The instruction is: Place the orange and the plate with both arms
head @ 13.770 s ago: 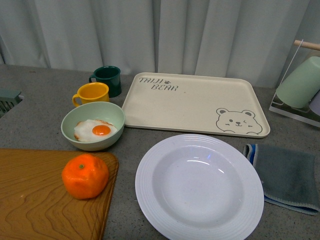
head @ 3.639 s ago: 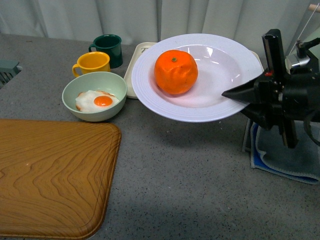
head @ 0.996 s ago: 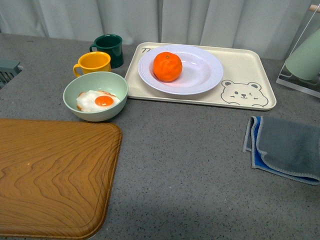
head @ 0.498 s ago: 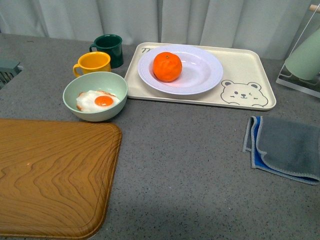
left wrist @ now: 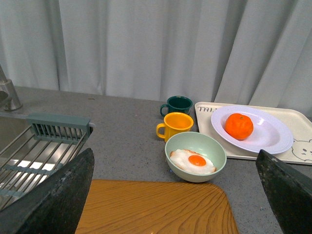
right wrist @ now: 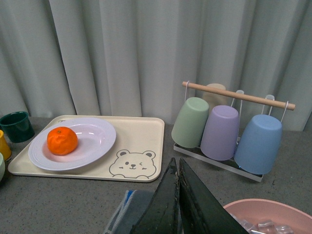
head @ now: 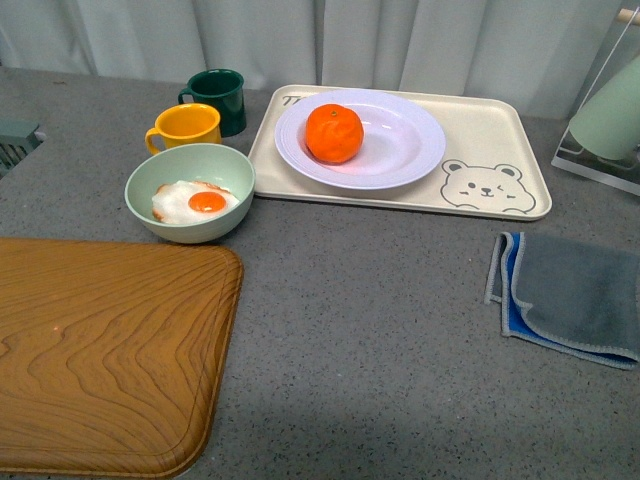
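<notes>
where the left wrist view looks out between the left pincer's (left wrist: 175, 195) two dark fingers (left wrist: 53, 195), which stand wide apart at the frame's corners with nothing between them, the wooden board (left wrist: 156, 209) lies nearest, just beyond the tips. past it sits the pale green bowl (left wrist: 195, 156) holding a fried egg (left wrist: 192, 161), then the yellow mug (left wrist: 173, 126) and the dark green mug (left wrist: 178, 105) behind it, whose insides i cannot see. farther off and to one side, well apart from this pincer, the plate (left wrist: 268, 139) rests on the cream bear tray (left wrist: 300, 146) with the orange (left wrist: 239, 126) lying in its well.

from the right pincer (right wrist: 178, 195), whose fingers sit pressed together and empty, a folded grey-blue cloth (right wrist: 134, 209) lies just beneath the tips and a pink tub (right wrist: 263, 214) with clear cubes in it sits close beside. beyond, the tray carries the plate and orange, far from this pincer too. a rack (right wrist: 234, 161) of upturned cups stands farthest back.
</notes>
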